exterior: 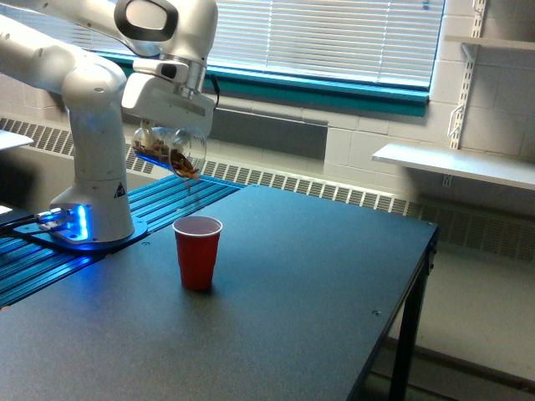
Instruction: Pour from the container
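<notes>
A red plastic cup with a white inside (197, 251) stands upright on the dark grey table top (284, 309), alone, with bare table all around it and the table's right edge well apart. Above it and slightly to the left, the white arm's gripper (164, 132) pinches the small clear plastic container of brown and orange bits (170, 151), tipped with its mouth down toward the right. The arm's blue-lit base (84, 224) sits left of the cup.

Clear plastic container (171, 150), glossy red cup (197, 252), matt dark table (276, 301).
</notes>
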